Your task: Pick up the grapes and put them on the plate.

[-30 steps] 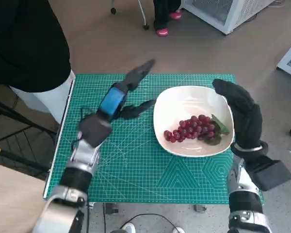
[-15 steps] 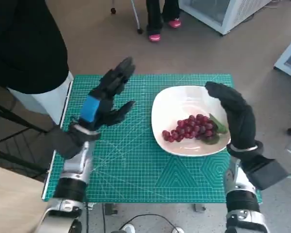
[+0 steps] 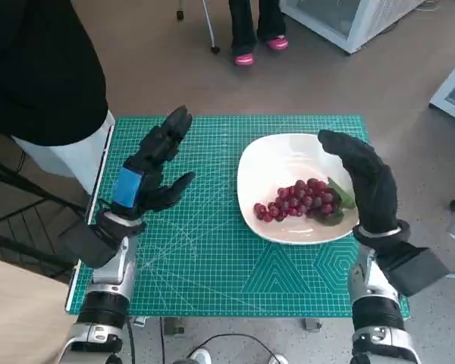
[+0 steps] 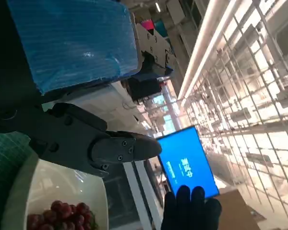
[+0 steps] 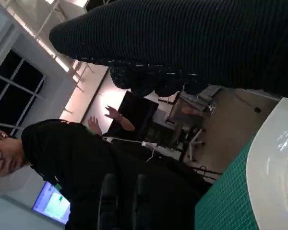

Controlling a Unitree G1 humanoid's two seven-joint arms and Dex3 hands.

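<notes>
No legible writing on plate (image 3: 273, 163)

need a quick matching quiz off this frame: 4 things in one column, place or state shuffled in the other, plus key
Things:
1. grapes
2. plate
3. left hand
4. right hand

Place or state:
A. white, sitting on the right part of the green cutting mat
B. black with blue tape, fingers spread, holding nothing, over the mat to the left of the plate
C. red bunch with green leaves, lying on the plate
D. in a black knitted glove, holding nothing, by the plate's right edge, next to the grapes

Pairs: 1-C, 2-A, 3-B, 4-D
</notes>
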